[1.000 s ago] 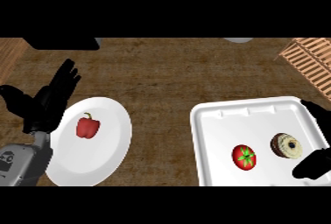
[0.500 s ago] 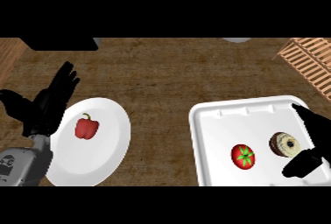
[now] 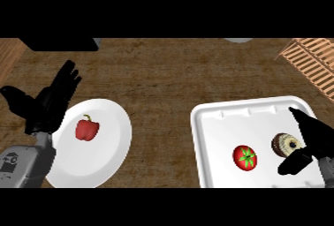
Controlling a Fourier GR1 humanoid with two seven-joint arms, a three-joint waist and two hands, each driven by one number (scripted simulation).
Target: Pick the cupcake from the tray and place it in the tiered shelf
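**right hand set at the cupcake, not yet gripped**

right hand [image 3: 312, 143] is placed over the cupcake [image 3: 286, 144] on the white tray [image 3: 222, 132], fingers spread apart, thumb below it, presumably for a side grasp. cupcake is seen top-up, round, so no long axis. tomato [image 3: 245, 157] lies beside it. left hand [image 3: 47, 102] is rested open by the plate [image 3: 111, 145] with the pepper [image 3: 87, 128]. tiered shelf [image 3: 313, 59] is seen far right.

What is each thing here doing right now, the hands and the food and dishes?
Left hand: open, fingers up, resting at the plate's left edge.
Right hand: open, beside the cupcake, not holding it.
Cupcake: lying on the tray.
Tomato: on the tray, left of the cupcake.
Red pepper: lying on the plate.
Plate: flat on the counter.
Tray: flat on the counter.
Tiered shelf: top right, holds nothing visible.
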